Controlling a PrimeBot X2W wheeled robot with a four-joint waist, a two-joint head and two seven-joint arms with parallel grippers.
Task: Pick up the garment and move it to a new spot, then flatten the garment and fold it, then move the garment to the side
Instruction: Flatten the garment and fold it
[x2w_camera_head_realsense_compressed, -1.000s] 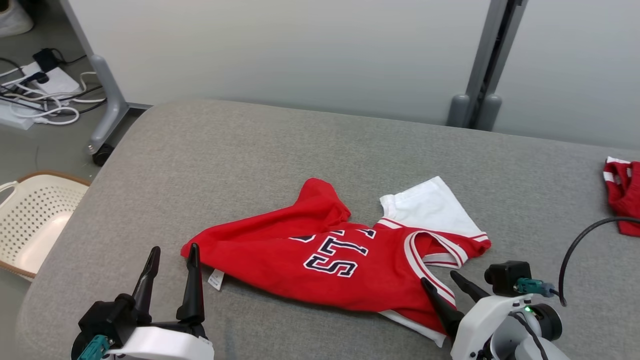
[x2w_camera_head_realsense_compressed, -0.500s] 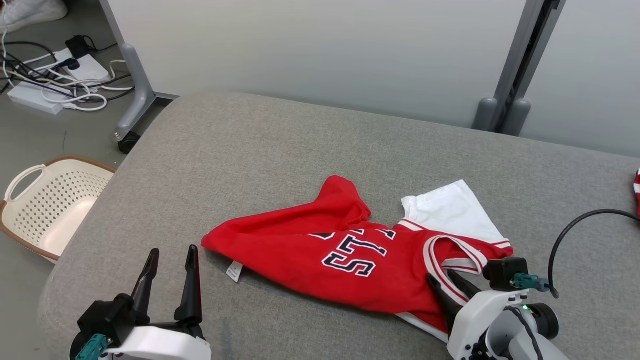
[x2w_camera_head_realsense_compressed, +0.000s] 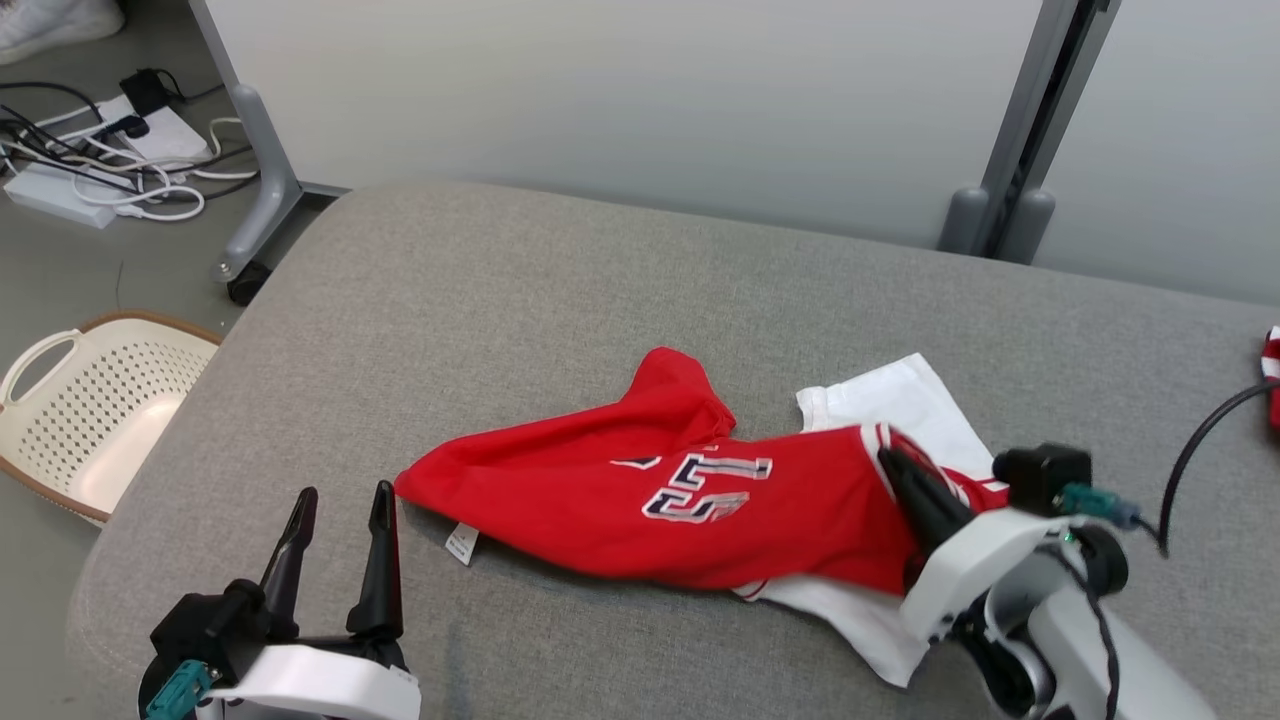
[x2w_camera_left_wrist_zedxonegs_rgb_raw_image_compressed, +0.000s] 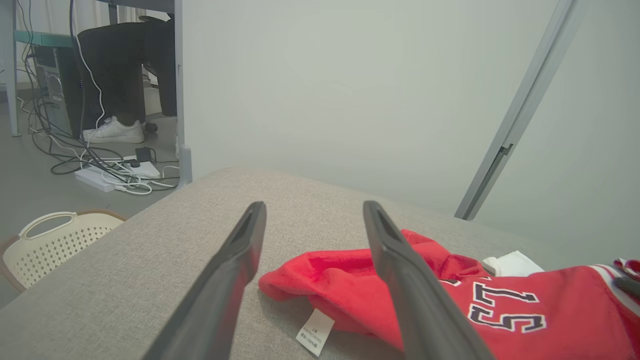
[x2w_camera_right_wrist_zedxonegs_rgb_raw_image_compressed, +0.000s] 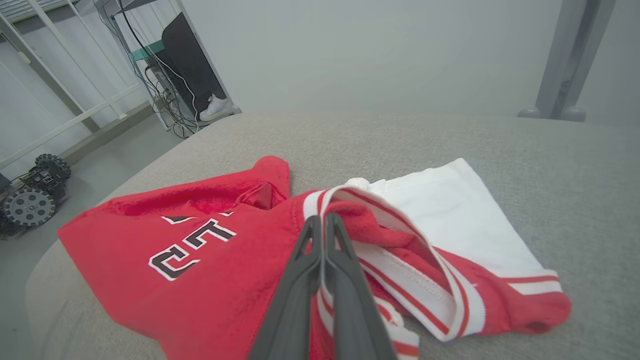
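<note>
The right gripper (x2w_camera_head_realsense_compressed: 897, 462) is clenched on the striped trim of the red jersey (x2w_camera_head_realsense_compressed: 600, 500). The jersey's body spreads away to that claw's left across the grey padded surface (x2w_camera_head_realsense_compressed: 560, 290) (a white sleeve (x2w_camera_head_realsense_compressed: 900, 400) lies just beyond its fingertips). The left gripper (x2w_camera_head_realsense_compressed: 341, 493) is released, with the jersey's hem just beside its right finger.

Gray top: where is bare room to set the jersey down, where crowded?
Bare: the wide strip of gray top between jersey and far edge; the left side between jersey hem and the edge by the basket. Crowded: near right, where the right gripper is shut on the jersey.
</note>
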